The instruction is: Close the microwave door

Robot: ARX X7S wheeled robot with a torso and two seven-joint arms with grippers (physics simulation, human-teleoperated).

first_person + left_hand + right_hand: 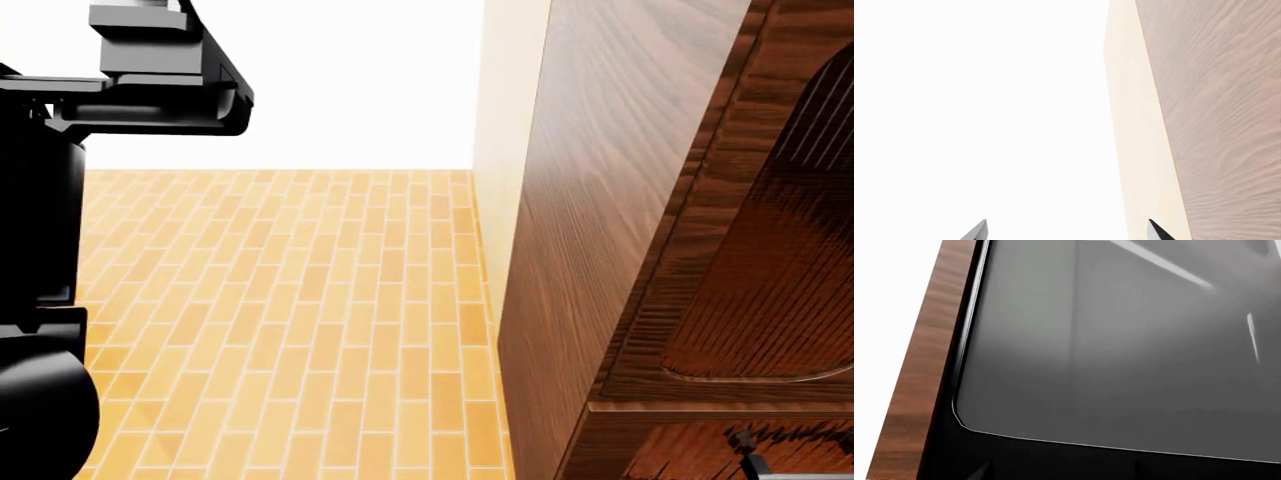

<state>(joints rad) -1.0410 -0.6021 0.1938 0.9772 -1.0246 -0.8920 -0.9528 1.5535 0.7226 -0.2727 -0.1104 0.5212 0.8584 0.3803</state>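
Observation:
The microwave door [1121,340] fills the right wrist view: a grey, glossy glass pane inside a black frame [1054,460], very close to the camera. My right gripper [1061,473] faces that frame, its two dark fingertips [982,471] barely showing, spread apart with nothing between them. Whether they touch the door is unclear. My left gripper [1067,232] is open and empty, pointing at a white wall beside a pale wooden panel [1214,125]. The microwave is out of sight in the head view.
A tall dark wood cabinet [627,250] with a carved door panel takes up the right of the head view. A brick-patterned floor [307,320] lies to its left. My black left arm [147,90] hangs at upper left. A wood strip [921,380] borders the door.

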